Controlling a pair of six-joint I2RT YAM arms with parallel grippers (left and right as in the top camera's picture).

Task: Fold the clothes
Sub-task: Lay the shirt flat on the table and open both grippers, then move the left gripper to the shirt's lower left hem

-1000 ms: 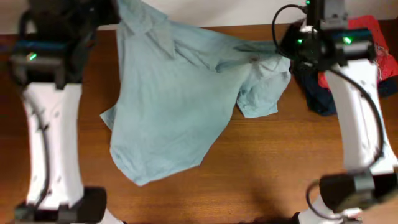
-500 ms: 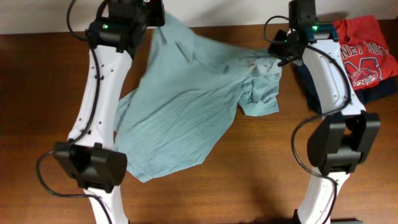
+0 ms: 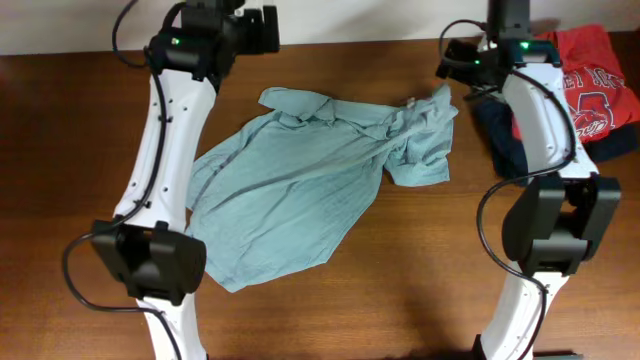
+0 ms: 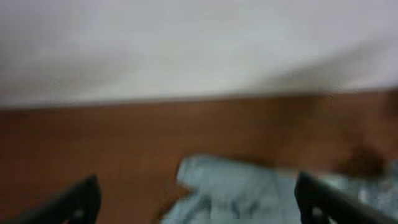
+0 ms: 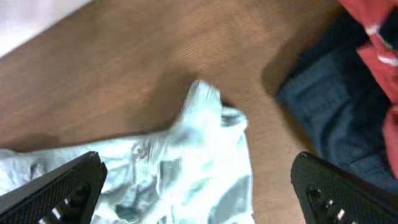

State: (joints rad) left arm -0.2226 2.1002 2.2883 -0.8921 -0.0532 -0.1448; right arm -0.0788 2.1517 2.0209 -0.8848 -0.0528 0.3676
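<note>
**T-shirt (image 3: 300, 185) lying crumpled, jaws empty**

Left gripper (image 4: 198, 200) and right gripper (image 5: 198, 186) are both hanging wide apart, holding nothing. The T-shirt is lying below and mostly on the near side of both jaws. It's looking thin, light and floppy, so I'm suggesting pinching the shoulder corners.

The bare table (image 3: 430, 280) lies open on my near side of the sage T-shirt (image 3: 300, 190) and to its left. On my right, the navy garment (image 3: 492, 135) and red shirt (image 3: 590, 88) block passage, seemingly just beside it.
</note>
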